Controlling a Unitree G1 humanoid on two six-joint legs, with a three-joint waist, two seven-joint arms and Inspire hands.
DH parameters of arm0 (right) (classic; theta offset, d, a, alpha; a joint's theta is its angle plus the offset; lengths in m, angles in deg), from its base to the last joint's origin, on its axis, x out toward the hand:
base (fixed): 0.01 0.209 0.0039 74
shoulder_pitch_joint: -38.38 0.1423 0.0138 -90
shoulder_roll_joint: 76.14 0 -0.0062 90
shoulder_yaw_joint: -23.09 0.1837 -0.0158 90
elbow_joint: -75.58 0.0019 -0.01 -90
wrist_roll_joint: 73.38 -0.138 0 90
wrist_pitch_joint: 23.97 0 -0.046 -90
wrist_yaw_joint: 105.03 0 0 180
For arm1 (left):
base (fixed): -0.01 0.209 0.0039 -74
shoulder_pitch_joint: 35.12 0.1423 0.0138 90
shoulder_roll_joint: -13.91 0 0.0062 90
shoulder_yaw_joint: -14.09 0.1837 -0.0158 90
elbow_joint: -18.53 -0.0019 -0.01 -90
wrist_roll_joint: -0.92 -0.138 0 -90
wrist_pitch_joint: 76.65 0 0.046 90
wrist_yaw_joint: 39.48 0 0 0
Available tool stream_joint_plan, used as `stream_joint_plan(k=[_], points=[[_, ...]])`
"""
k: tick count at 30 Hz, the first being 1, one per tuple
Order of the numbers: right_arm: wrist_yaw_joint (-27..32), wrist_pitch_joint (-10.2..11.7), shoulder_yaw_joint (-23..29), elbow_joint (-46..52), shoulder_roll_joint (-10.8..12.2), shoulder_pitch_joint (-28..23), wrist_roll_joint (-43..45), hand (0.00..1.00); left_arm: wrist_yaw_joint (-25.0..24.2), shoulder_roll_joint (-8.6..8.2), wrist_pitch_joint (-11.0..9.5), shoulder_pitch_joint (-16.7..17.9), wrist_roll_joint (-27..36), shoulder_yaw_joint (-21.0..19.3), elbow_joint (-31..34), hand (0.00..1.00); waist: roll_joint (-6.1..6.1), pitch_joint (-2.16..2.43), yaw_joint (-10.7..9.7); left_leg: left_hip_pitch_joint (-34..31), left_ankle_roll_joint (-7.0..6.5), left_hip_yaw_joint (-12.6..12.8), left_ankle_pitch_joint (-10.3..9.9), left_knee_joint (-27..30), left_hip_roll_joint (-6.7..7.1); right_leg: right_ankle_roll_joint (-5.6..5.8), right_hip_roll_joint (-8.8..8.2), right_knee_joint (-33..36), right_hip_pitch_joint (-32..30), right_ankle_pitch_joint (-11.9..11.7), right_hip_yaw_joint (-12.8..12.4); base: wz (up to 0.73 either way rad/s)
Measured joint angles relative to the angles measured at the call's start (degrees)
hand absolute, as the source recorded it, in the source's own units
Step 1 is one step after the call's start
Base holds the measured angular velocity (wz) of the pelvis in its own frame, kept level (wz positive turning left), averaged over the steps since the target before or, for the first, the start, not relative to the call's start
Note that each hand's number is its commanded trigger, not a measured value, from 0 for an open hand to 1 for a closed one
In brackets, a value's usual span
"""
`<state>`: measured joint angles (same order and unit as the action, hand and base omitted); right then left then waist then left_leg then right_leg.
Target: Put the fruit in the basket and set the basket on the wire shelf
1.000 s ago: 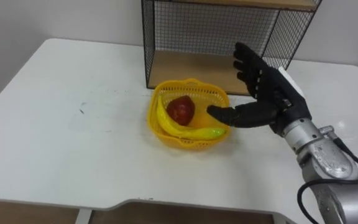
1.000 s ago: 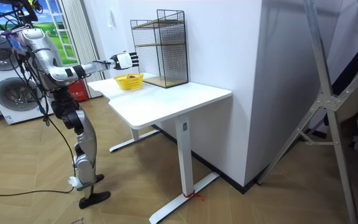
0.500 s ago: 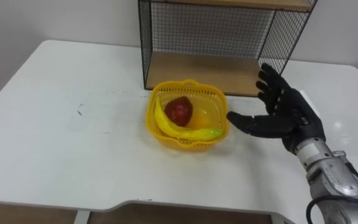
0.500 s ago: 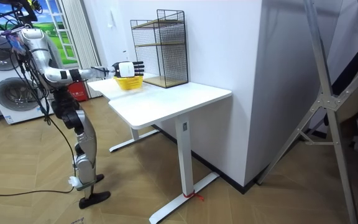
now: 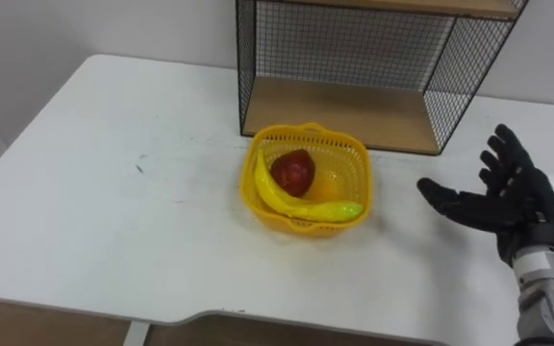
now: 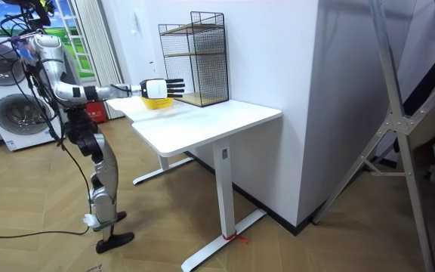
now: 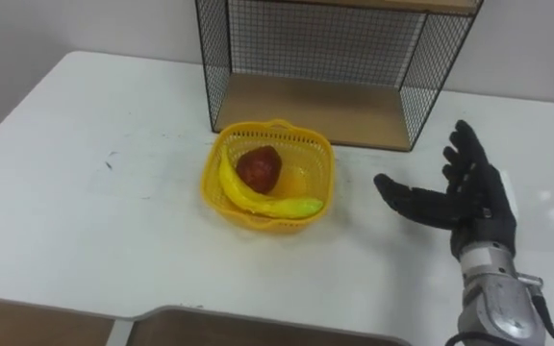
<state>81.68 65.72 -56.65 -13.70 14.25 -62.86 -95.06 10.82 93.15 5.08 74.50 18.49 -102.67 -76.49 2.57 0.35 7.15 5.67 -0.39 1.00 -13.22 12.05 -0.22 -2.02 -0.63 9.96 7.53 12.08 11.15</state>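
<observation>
Fruit loading appears complete: the banana and red fruit lie in the yellow basket, which sits on the table just before the wire shelf. Your right hand hovers near it, fingers spread, holding nothing. Next you need a rim grip and a lift onto the shelf board.

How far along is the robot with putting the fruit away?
Done: the banana and a red fruit lie in the yellow basket. In hand: nothing; the right hand hovers open to the basket's right, apart from it. Left: the basket sits on the table in front of the wire shelf, so it has yet to be gripped and set on the shelf's board.
</observation>
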Motion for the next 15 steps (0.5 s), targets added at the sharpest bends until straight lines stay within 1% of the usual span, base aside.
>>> stream_joint_plan(k=[1, 2, 4, 6, 7, 9, 11, 12, 14, 15], points=[[0.2, 0.2, 0.1, 0.0, 0.0, -0.2, 0.1, 0.0, 0.7, 0.06, -0.4, -0.4, -0.9, -0.3, 1.1, 0.0, -0.03, -0.05, 0.0, 0.0, 0.0, 0.0, 0.0, 0.0, -0.01, 0.0, 0.02, 0.0, 0.0, 0.0, -0.1, 0.0], [0.2, 0.5, 0.2, 0.0, 0.1, -0.5, 0.1, 0.0, 1.8, 0.06, -0.7, -0.8, -2.6, -0.6, 3.6, 0.0, -0.12, -0.14, 0.0, -0.1, 0.0, 0.0, 0.0, 0.1, 0.02, 0.0, 0.01, -0.1, 0.0, 0.0, -0.1, 0.0], [0.3, 0.6, 0.2, 0.0, 0.2, -0.9, -0.4, 0.0, 2.9, 0.08, -0.8, -1.1, -3.0, -0.6, 8.3, 0.0, -0.04, -0.09, -0.1, -0.4, -0.01, 0.0, 0.0, 0.3, 0.04, 0.0, -0.03, -0.1, -0.1, 0.0, 0.0, 0.02], [0.8, 0.7, 0.2, 0.0, 0.3, -0.9, -0.5, 0.0, 4.1, 0.42, -1.1, -2.4, -5.0, -0.7, 13.2, 0.0, -0.19, -0.18, -0.4, -0.3, -0.02, -0.3, 0.0, 0.5, 0.1, 0.02, -0.05, -0.2, 0.2, 0.0, 0.2, 0.05], [0.8, 0.9, 0.3, 0.0, 0.3, -0.9, -0.4, 0.0, 4.2, 0.62, -1.2, -2.6, -5.7, -0.7, 14.1, 0.0, -0.37, -0.29, -0.4, -0.1, -0.02, -0.3, 0.0, 0.6, 0.1, 0.02, -0.04, -0.2, 0.4, 0.0, 0.2, 0.0], [0.9, 2.5, 1.0, 0.0, 0.9, -1.5, 0.1, 0.0, 4.4, 0.79, -2.4, -3.2, -9.2, -1.1, 17.0, 0.0, -0.66, -0.38, -0.4, 0.0, -0.01, -0.3, 0.0, 0.6, 0.07, 0.02, 0.0, -0.2, 0.5, 0.0, 0.2, 0.0], [1.3, 3.4, 1.6, 0.0, 1.1, -1.9, 0.1, 0.0, 4.8, 0.8, -3.5, -4.1, -11.8, -1.4, 17.5, 0.0, -0.97, -0.49, -0.6, 0.0, -0.01, -0.3, 0.0, 0.6, 0.06, 0.02, 0.02, -0.2, 0.4, 0.0, 0.2, 0.0], [1.6, 3.5, 2.0, 0.0, 1.3, -1.9, -0.1, 0.0, 5.1, 0.81, -3.5, -4.6, -12.3, -1.3, 18.1, 0.0, -1.23, -0.54, -0.7, -0.1, -0.01, -0.3, 0.0, 0.6, 0.08, 0.02, 0.02, -0.1, 0.3, 0.0, 0.1, 0.0], [1.8, 3.5, 2.2, 0.0, 1.2, -1.8, -0.5, 0.0, 5.2, 0.83, -3.6, -5.0, -12.1, -1.0, 19.8, 0.0, -1.38, -0.49, -0.8, -0.5, -0.01, -0.4, 0.0, 0.7, 0.09, 0.02, -0.01, -0.1, 0.0, 0.0, 0.2, 0.0], [1.6, 3.5, 2.2, -0.1, 1.3, -1.8, -0.7, 0.0, 5.0, 0.98, -3.9, -5.3, -11.7, -0.3, 20.3, 0.0, -1.45, -0.52, -1.2, -0.6, 0.0, -0.4, 0.0, 0.7, 0.11, 0.02, -0.01, -0.1, 0.0, 0.0, 0.1, 0.0]])
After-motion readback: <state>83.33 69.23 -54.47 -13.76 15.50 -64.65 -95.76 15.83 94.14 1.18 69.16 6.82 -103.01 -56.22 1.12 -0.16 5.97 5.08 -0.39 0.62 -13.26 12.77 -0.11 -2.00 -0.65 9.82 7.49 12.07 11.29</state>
